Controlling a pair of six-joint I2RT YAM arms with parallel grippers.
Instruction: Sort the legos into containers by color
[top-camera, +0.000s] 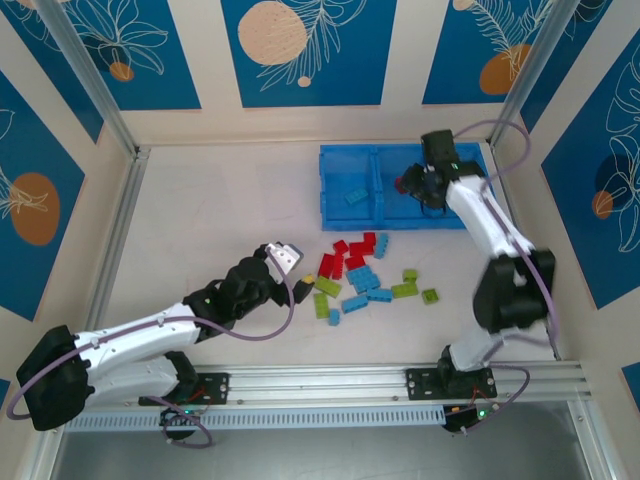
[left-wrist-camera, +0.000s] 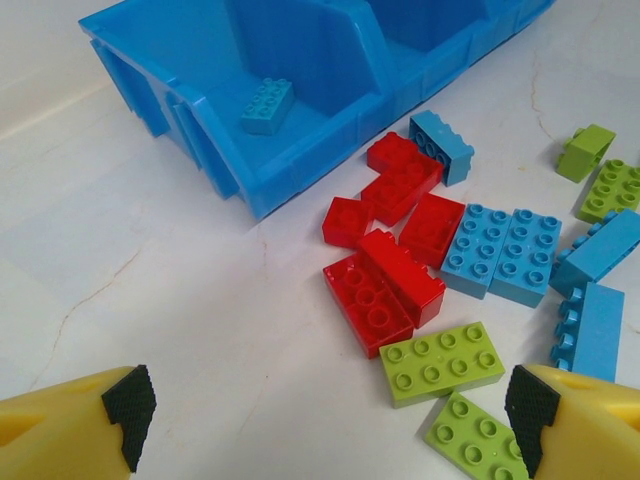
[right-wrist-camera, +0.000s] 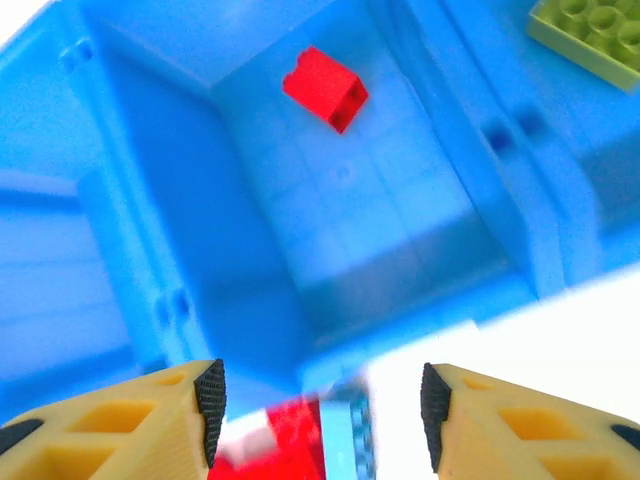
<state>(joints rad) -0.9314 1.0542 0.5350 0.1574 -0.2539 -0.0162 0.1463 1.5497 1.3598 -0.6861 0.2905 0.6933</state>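
We judge the step in hand to be the next pick from the loose bricks (top-camera: 360, 275) on the tabletop (top-camera: 220, 220), just in front of the tray (top-camera: 345, 152). The left gripper (left-wrist-camera: 330, 418) hangs well above the tabletop beside them, jaws wide apart and empty. The lime green brick (left-wrist-camera: 440, 362) lies flat nearest to it, just beside two red bricks (left-wrist-camera: 385, 290). We would come straight down and close across its short sides, so the pads do not push the red ones.

The right gripper (right-wrist-camera: 320, 400) is above the tray, jaws spread with nothing between them. One red brick (right-wrist-camera: 325, 88) is in the compartment below, and a green brick (right-wrist-camera: 590, 25) is in the neighbouring one. A light blue brick (left-wrist-camera: 267, 105) lies in another compartment. We should keep each colour to the compartment it already has.

We can read no brand, label or writing. The studs are too small or blurred to show any lettering.
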